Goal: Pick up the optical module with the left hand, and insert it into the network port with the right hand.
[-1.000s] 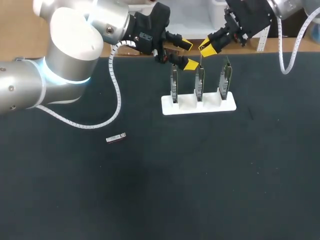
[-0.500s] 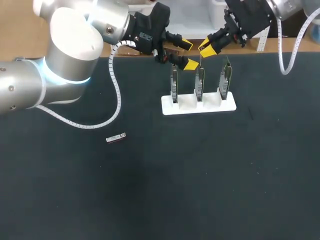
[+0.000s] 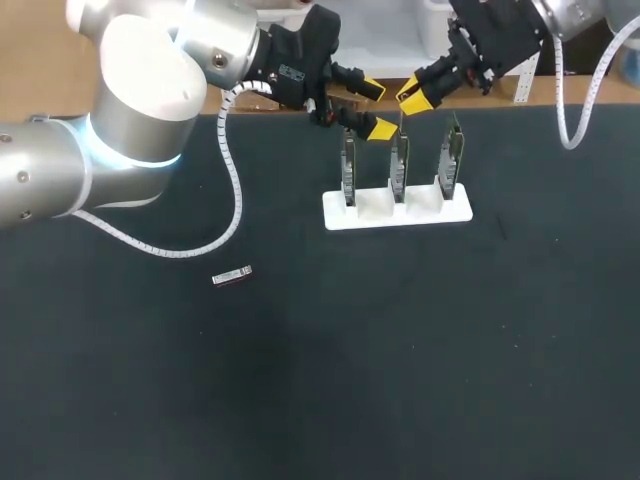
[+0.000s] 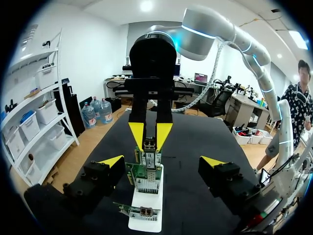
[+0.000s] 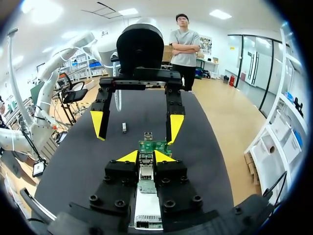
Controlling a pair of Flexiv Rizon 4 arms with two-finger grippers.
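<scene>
Black and matte, the tabletop (image 3: 420, 350) in front of you carried just two things of the task, and they sat well apart. The small, silvery, oblong optical module (image 3: 232, 276) lay flat on the bare surface on your left side, with nothing touching it or near it. Toward the far edge stood the white plastic holder (image 3: 376, 204) with three upright green circuit boards (image 3: 399, 165) slotted in a row. The left wrist view showed a metal network port (image 4: 145, 211) on the board nearest that camera.

Your left gripper (image 3: 376, 108) hung above the holder near its left board, its yellow-tipped fingers spread wide and holding nothing. Your right gripper (image 3: 413, 98) hung just beside it, over the middle board, its fingers drawn close with only a narrow gap between them. In its own wrist view the top of a board showed through that gap, but something looked gripped, and I judge those fingers to hold another optical module.

As I read it, part of the task was done: a module had already been picked up, and both arms sat at the boards, not at the module on the table. What was left for you was to bring the module in your right fingers to the port. You would then line it up and push it home. The insertion looked the delicate part, the piece being so small
</scene>
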